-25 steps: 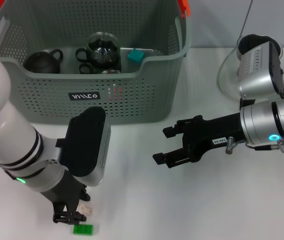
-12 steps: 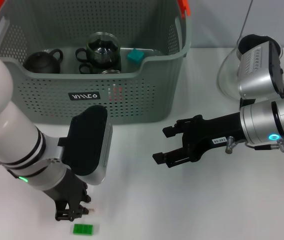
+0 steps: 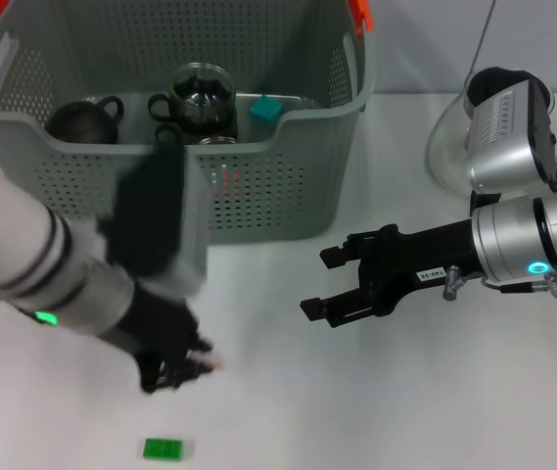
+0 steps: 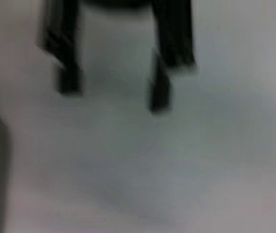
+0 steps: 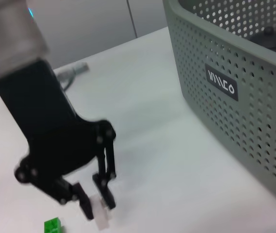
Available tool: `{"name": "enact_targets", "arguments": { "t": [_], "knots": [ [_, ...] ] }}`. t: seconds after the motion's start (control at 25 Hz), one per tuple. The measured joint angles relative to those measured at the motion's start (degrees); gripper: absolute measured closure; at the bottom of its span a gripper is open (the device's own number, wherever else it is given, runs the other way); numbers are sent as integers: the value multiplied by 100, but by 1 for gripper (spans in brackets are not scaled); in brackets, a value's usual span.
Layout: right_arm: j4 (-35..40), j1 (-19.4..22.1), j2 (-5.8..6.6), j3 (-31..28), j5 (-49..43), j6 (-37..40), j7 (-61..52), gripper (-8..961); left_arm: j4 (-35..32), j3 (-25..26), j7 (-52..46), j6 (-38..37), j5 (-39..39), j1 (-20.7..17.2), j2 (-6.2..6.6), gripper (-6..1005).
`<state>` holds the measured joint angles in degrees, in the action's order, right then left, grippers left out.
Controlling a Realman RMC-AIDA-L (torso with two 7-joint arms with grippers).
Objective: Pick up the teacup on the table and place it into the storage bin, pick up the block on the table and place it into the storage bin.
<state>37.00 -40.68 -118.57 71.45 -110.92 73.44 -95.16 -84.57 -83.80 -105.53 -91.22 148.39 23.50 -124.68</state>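
Grey-green perforated plastic storage bin (image 3: pixel 258 201) already holds a dark teapot; the left gripper (image 3: pixel 178 367) hangs in front of it.

Its fingers pinch a small pale block (image 5: pixel 100 218), while a small flat green block (image 3: pixel 162 449) lies on the white table (image 3: pixel 356 411) nearer the robot. Thin grip: it could slip out. The right gripper (image 3: pixel 325 286), released, idles right of the bin.

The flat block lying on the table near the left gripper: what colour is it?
Bright green; the block shows best in the head view.
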Motion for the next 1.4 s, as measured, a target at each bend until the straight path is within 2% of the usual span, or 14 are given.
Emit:
{"name": "enact_targets", "arguments": {
  "t": [0.04, 0.12, 0.32, 0.4, 0.48, 0.72, 0.76, 0.84, 0.92, 1.04, 1.16, 1.24, 1.32, 1.4],
  "knots": [
    [0, 3, 1, 0, 0, -1, 0, 70, -58, 167, -49, -63, -188, 2, 9, 835],
    [0, 20, 3, -1, -1, -2, -2, 69, -226, 808, -263, -259, -804, 42, 22, 835],
    [-1, 53, 9, -8, -1, -6, -2, 69, -628, 2709, -786, -660, -2795, 304, 59, 837],
    [-8, 41, 10, -9, 0, -3, -2, 69, -636, 3264, -996, -403, -3183, 548, 91, 837],
    [-8, 20, 6, -9, -1, 7, -2, 69, -344, 3546, -1210, 186, -3163, 899, 187, 838],
    [0, 1, -18, 24, -1, -11, -1, 70, 1540, 3511, -1694, 1760, -2321, 1848, 636, 835],
    [1, 0, -18, 23, 0, -12, -1, 70, 1892, 3509, -1702, 1920, -2230, 1980, 692, 805],
    [1, -1, -16, 17, 0, 2, 0, 70, 2124, 3508, -1691, 2021, -2187, 2075, 725, 745],
    [0, -1, -7, 9, 0, 15, -1, 71, 2014, 3509, -1692, 2009, -2194, 2044, 687, 684],
    [1, 6, 4, -1, 0, 20, 5, 71, 1358, 3528, -1723, 1618, -2273, 1849, 575, 560],
    [1, 20, 10, -2, 0, 18, 17, 70, 360, 3466, -1459, 523, -2570, 1476, 422, 419],
    [0, 29, 13, -2, 0, 10, 18, 70, -291, 3277, -952, -438, -2797, 1195, 318, 378],
    [-5, 32, 17, -4, 0, -1, 15, 70, -933, 2900, -401, -1378, -2783, 821, 169, 338],
    [-19, 32, 19, -5, 1, -13, 12, 69, -1476, 2361, -116, -1905, -2537, 409, 77, 297]
  ]
}}
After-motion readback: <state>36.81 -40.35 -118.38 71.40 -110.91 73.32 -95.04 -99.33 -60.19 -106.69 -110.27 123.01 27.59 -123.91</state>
